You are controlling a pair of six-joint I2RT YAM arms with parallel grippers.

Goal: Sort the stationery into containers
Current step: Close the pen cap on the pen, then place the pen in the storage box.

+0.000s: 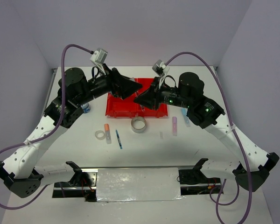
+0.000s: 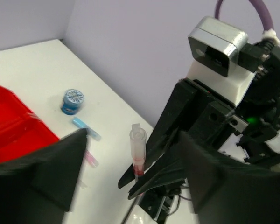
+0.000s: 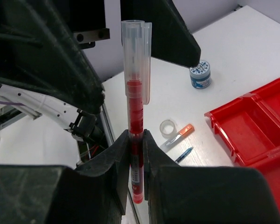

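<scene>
Above the bright red plastic compartment tray [image 1: 114,109] at 12 o'clock, right fingers [image 3: 115,161] pinch a thin red clear-capped pen [image 3: 135,102] near its lower end, left fingers [image 2: 56,172] wide; this end-grip may let it pivot out.

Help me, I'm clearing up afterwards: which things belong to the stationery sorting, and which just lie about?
Job: red tray, red pen, silver tape ring, clear tape ring, orange stub, blue pen, pink stick, blue tub.
Lying about: shiny sheet, purple cables.
</scene>
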